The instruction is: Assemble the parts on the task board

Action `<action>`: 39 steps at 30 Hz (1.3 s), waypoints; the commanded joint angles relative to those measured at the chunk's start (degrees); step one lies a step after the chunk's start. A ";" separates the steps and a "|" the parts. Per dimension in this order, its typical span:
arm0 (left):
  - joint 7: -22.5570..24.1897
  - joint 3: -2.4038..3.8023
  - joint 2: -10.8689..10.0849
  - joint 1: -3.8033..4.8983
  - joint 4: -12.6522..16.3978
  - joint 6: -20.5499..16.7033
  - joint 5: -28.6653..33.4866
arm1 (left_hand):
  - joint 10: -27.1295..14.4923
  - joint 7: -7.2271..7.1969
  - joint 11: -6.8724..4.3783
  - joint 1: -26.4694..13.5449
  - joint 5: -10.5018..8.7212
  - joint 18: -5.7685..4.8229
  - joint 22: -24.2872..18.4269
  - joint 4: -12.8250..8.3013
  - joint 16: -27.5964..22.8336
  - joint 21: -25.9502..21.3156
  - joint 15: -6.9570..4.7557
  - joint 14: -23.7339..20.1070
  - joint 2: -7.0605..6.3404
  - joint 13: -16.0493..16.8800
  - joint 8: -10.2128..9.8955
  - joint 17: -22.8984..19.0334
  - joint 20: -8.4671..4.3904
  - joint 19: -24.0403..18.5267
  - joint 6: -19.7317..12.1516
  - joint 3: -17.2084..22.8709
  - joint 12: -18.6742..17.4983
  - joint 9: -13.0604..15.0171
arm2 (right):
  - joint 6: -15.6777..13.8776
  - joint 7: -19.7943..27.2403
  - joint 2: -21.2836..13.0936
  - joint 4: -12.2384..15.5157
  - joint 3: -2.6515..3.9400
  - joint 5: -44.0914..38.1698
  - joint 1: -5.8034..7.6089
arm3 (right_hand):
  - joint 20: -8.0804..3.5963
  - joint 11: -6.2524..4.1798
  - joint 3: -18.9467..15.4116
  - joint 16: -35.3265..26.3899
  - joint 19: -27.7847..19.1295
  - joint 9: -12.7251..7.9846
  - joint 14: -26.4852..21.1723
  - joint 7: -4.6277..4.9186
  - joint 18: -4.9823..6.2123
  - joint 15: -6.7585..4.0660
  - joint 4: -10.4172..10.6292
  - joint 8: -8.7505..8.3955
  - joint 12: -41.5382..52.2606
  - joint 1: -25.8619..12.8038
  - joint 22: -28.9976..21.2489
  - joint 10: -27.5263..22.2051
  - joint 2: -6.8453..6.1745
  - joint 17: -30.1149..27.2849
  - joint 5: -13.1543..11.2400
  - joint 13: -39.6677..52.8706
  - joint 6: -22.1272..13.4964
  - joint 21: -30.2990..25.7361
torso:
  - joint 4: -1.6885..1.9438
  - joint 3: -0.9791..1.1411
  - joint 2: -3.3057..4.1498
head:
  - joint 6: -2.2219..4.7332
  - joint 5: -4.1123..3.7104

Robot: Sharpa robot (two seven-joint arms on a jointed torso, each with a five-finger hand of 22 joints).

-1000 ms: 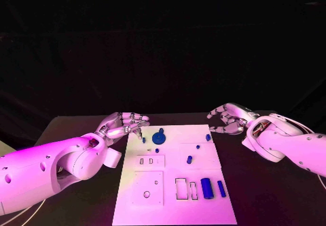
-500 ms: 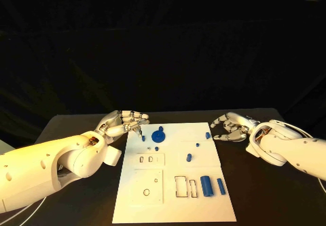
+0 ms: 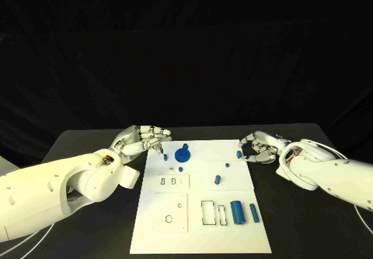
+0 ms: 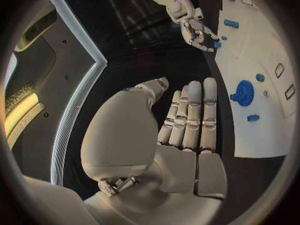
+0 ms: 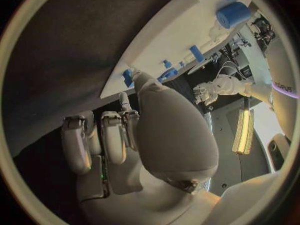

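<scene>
- The task board (image 3: 198, 216) lies flat in the middle of the black table (image 3: 311, 216), its long side running away from the robot
- On the board's far end stands a blue gear-like disc (image 3: 182, 156) with a small knob on top; a small blue peg (image 3: 165, 157) stands just beside it toward the board's left edge
- A second small blue peg (image 3: 239, 154) stands near the board's far right edge, and a short blue pin (image 3: 218, 179) lies toward the board's middle
- At the board's near right, a thick blue cylinder (image 3: 236, 212) lies beside a thinner blue rod (image 3: 253, 212), next to two rectangular cut-outs (outlined in black)
- The left hand (image 3: 142, 139) hovers over the board's far left corner, fingers lying side by side and fairly straight, holding nothing
- The right hand (image 3: 258, 147) sits at the board's far right edge, just beside the peg there; its fingers are curled inward, and I cannot tell whether they touch or pinch that peg
</scene>
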 commanded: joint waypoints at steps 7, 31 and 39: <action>0.45 0.03 -0.11 0.01 0.02 0.92 0.02 | -0.38 0.08 -0.12 0.21 -0.18 0.82 0.16 0.05 0.39 0.46 0.17 -0.43 0.11 0.10 0.00 -0.17 0.01 -0.36 -0.53 0.37 -0.35 0.12 | -0.46 -1.02 1.22 -0.68 0.00 -2.42 -0.28 | 0.18 0.18 0.15 0.19 6.00 0.00 4.96 0.09 -0.82 0.05 0.70 -0.09 0.33 -0.17 15.06 1.60 0.99 10.45 0.15 10.73 0.15 0.25 | -0.20 0.05 -0.05 | 0.06 0.26; 0.18 0.03 -0.25 0.01 0.02 0.86 0.02 | -0.49 0.22 -0.05 0.17 -0.17 0.82 0.22 0.07 0.42 0.56 0.21 -0.46 0.16 0.10 -0.07 -0.22 0.02 -0.45 -0.66 0.43 -0.39 0.13 | 1.25 -2.18 2.37 -1.25 0.01 -3.62 -0.48 | -0.46 -0.64 2.65 0.18 6.00 0.50 4.98 -0.87 -0.82 -0.78 1.55 2.09 1.07 0.16 15.06 2.32 2.35 10.52 -0.52 11.38 5.02 0.25 | -0.12 0.01 -0.04 | -0.15 0.58; 0.15 0.03 -0.30 0.01 0.02 0.86 0.02 | -0.49 0.22 -0.05 0.17 -0.17 0.82 0.22 0.07 0.42 0.56 0.21 -0.46 0.16 0.10 -0.07 -0.22 0.02 -0.45 -0.66 0.43 -0.39 0.13 | 1.29 -2.06 2.39 -1.51 0.02 -3.64 -0.48 | -0.68 -0.88 3.43 0.22 6.00 0.55 5.03 -1.15 -0.82 -1.00 1.67 2.49 1.26 0.17 15.06 2.50 2.68 10.69 -0.53 11.55 5.88 0.25 | -0.17 0.06 -0.05 | -0.20 0.62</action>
